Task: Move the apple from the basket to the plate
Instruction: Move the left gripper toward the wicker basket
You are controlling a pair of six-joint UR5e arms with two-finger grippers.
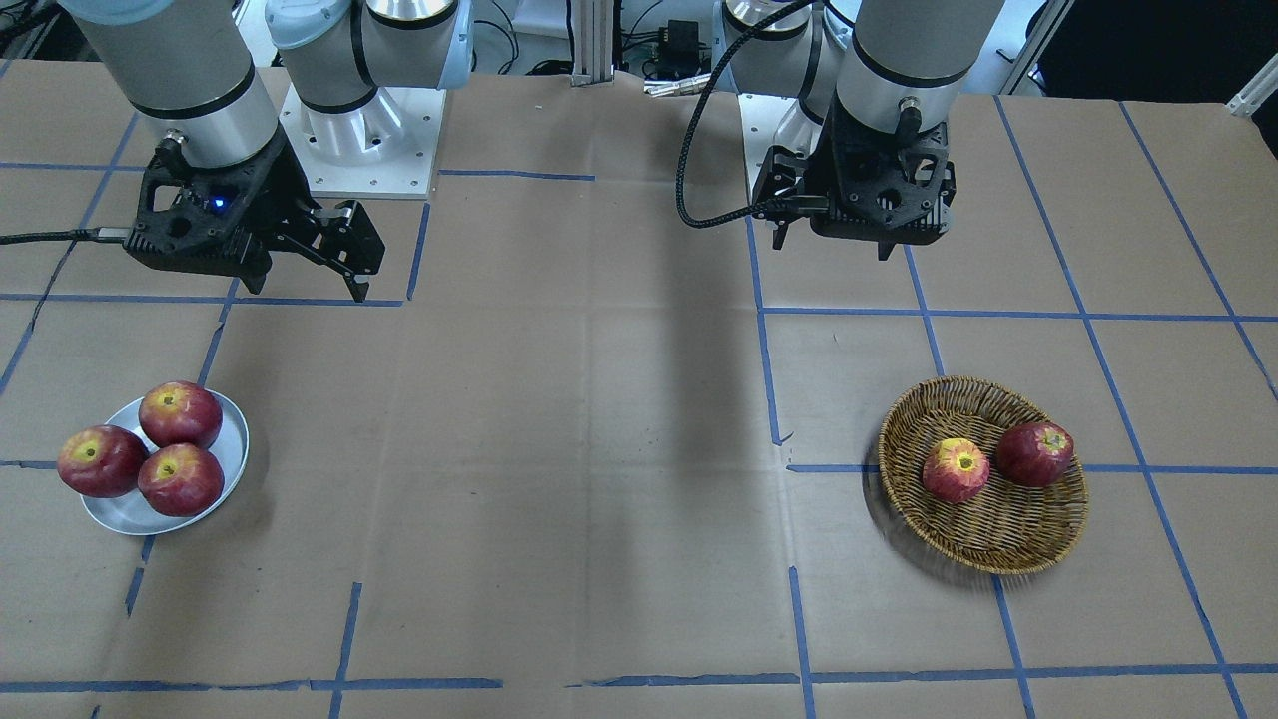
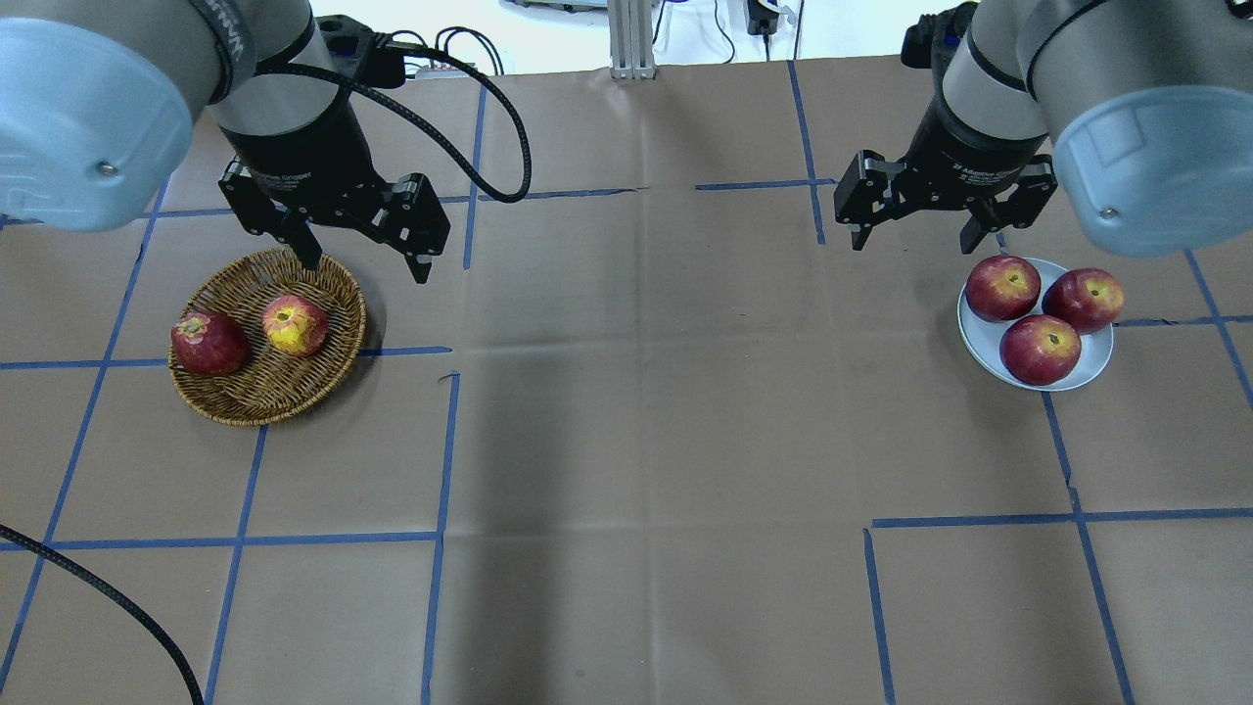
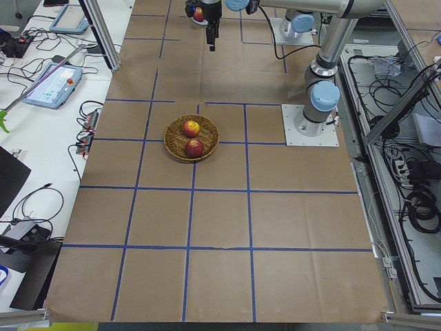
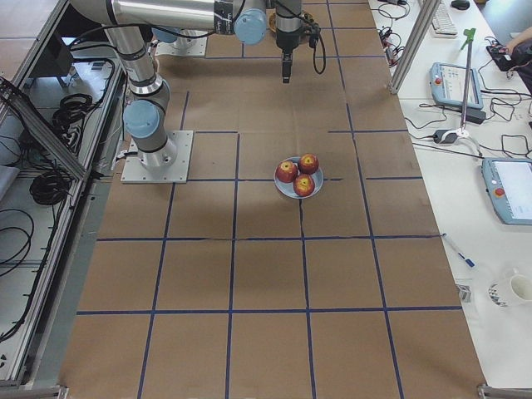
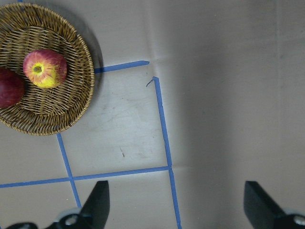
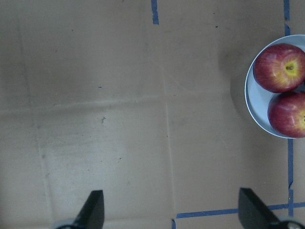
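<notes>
The apple point(image 2: 294, 326) is seen lying in the basket point(image 2: 256, 397) at the overhead view's left. The left end effector point(image 2: 367, 266) and right end effector point(image 2: 918, 243) are held spread apart, nothing gripped, above the counter point(image 2: 636, 441).

Small white print runs across the black body of the right gripper point(image 2: 915, 245). It is blurred but seems to read "2F Adaptive Gripper". The left gripper point(image 2: 367, 266) bears a like line, too blurred to read. White letters on the left arm point(image 2: 88, 98) are cut off.
</notes>
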